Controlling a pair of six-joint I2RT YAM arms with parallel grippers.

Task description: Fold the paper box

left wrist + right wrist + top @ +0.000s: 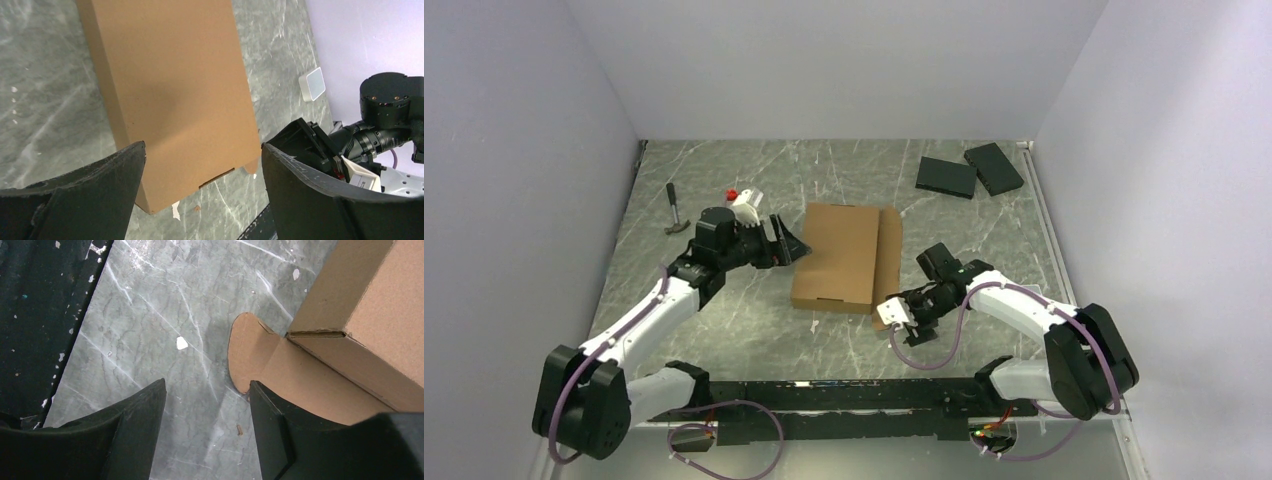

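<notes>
Firstly, hammer point(674, 210): lies flat on the grey marbled surface point(724, 330) near the left wall, well apart from everything else.
Left arm point(639, 320): stretches from its base at the near edge toward the middle, with its tip just beside the left edge of the cardboard.
Left jaws: wide and holding nothing. In the left wrist view the two dark fingers point(90, 195) stand far apart, and the box top shows between and beyond them.
Paper box point(839, 255): plain brown cardboard, lying flat and low in the middle of the surface, between the two arms. Its long side runs away from the bases, and its broad top panel is folded down shut.
Box flap point(889, 265): a narrow strip along the right side of the box, sitting lower than the top panel.
Box tab point(245, 355): rounded, lying flat on the surface at the near right corner of the box, joined to the strip.
Right jaws: apart and gripping nothing. In the right wrist view bare surface fills most of the gap between the fingers point(125, 440). One finger is just beside the tab; whether it touches I cannot tell.
Right arm point(1024, 305): bends in from the right, with its tip low at the near right corner of the box.
Black slabs: one slab point(946, 177) lies flat just beside the other slab point(994, 168) toward the far right corner, both well apart from the box.
Small pale tray point(312, 84): sits by the foot of the wall, beyond the box in the left wrist view.
</notes>
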